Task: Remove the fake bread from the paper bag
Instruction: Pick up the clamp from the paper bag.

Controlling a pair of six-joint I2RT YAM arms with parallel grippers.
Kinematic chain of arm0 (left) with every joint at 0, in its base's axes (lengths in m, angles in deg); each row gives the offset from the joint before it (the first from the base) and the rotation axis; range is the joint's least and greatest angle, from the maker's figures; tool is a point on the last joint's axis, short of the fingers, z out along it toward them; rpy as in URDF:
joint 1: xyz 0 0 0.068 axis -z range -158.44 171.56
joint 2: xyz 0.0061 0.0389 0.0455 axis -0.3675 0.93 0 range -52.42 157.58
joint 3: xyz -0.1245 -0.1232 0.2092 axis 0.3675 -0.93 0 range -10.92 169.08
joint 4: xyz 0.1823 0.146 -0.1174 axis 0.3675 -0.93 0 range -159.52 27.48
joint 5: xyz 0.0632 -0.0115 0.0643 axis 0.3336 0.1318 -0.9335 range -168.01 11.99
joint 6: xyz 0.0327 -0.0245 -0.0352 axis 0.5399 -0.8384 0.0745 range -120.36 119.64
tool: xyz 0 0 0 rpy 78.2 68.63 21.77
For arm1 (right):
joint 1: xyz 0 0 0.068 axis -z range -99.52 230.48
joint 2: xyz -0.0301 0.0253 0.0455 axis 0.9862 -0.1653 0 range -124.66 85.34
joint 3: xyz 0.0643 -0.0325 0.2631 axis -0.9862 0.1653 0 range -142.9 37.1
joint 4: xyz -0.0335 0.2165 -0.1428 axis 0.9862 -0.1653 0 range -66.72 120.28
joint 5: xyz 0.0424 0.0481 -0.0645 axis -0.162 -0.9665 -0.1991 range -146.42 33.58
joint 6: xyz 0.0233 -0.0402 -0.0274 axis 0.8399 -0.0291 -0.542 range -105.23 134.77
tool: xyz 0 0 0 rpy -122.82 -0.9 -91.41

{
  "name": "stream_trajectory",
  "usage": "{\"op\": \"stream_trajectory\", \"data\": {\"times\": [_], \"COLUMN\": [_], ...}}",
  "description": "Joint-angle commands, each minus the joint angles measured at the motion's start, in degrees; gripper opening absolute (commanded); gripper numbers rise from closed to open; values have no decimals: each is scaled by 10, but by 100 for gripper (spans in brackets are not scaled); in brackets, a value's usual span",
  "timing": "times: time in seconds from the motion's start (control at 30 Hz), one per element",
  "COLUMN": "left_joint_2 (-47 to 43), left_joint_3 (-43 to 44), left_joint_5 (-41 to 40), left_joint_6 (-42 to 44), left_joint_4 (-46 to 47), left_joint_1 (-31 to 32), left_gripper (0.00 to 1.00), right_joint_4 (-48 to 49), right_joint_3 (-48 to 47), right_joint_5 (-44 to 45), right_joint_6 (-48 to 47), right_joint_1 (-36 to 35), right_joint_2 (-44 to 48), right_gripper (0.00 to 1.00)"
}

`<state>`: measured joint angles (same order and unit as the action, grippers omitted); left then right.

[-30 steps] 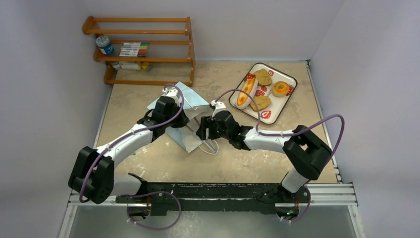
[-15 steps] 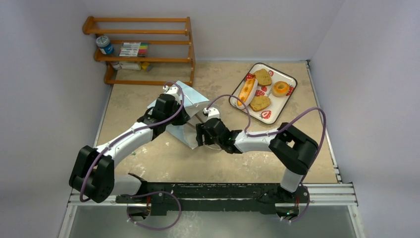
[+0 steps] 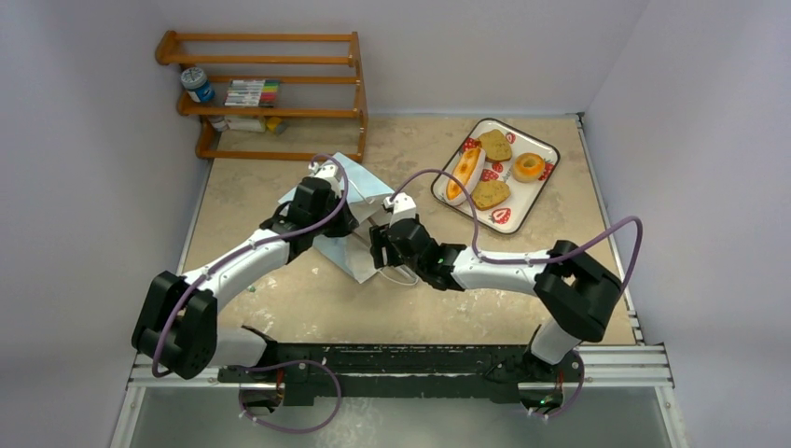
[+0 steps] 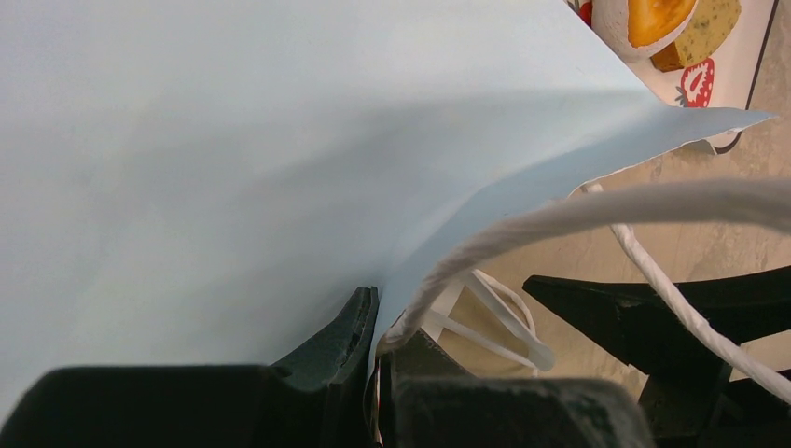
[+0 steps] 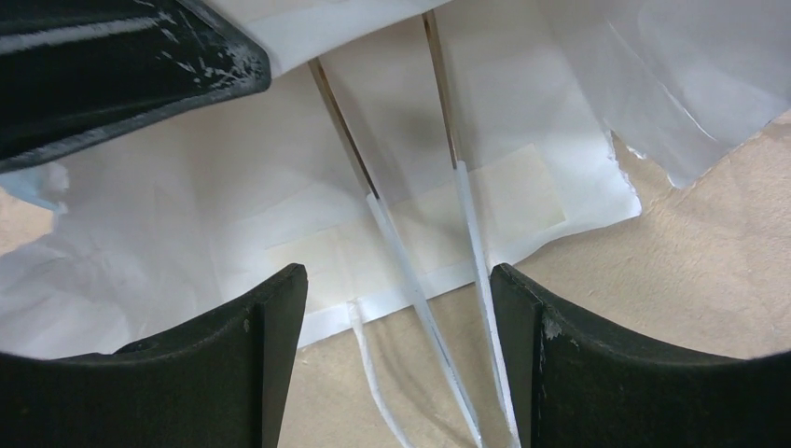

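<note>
paper bag (image 4: 233, 140) rim, pinched in left gripper (image 4: 373, 322)

No readable text or numbers, label on the marker pack (image 3: 252, 91) on the wooden shelf (image 3: 266, 38) too small to make out

Paper bag (image 3: 366, 185) mostly hidden under both arms; fake bread (image 4: 658, 19) cut off at left wrist view's corner.

Left gripper (image 3: 353, 224) and right gripper (image 3: 375, 250) crowd the bag (image 3: 368, 189) mouth at centre. Table (image 3: 308, 308) lies bare below; tray (image 3: 528, 196) blocks upper right.
</note>
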<state>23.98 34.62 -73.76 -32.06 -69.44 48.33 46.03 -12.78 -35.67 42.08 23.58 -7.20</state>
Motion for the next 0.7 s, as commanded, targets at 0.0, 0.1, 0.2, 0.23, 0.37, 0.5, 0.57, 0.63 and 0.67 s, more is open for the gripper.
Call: {"op": "stream_trajectory", "data": {"times": [0.0, 0.1, 0.2, 0.23, 0.37, 0.5, 0.57, 0.63, 0.67], "left_joint_2": [4, 5, 5, 6, 5, 5, 5, 5, 5], "left_joint_3": [24, 26, 28, 28, 31, 31, 30, 31, 30], "left_joint_5": [20, 21, 25, 25, 26, 29, 30, 30, 31], "left_joint_6": [6, 7, 9, 9, 13, 15, 15, 16, 16], "left_joint_4": [16, 16, 16, 15, 9, 7, 6, 5, 4], "left_joint_1": [3, 3, 3, 3, 3, 3, 3, 3, 3], "left_gripper": [0, 0, 0, 0, 0, 0, 0, 0, 0], "right_joint_4": [16, 28, 39, 42, 42, 46, 50, 57, 61], "right_joint_3": [-6, -1, 6, 6, 1, 0, -2, -5, -5], "right_joint_5": [16, 16, 16, 15, 16, 9, 7, 2, 0], "right_joint_6": [-31, -33, -31, -31, -33, -37, -40, -43, -44], "right_joint_1": [-3, -3, -3, -2, -2, -2, -3, -3, -2], "right_joint_2": [-13, -31, -41, -44, -57, -71, -81, -92, -97], "right_gripper": [74, 74, 74, 74, 74, 74, 74, 73, 73]}}
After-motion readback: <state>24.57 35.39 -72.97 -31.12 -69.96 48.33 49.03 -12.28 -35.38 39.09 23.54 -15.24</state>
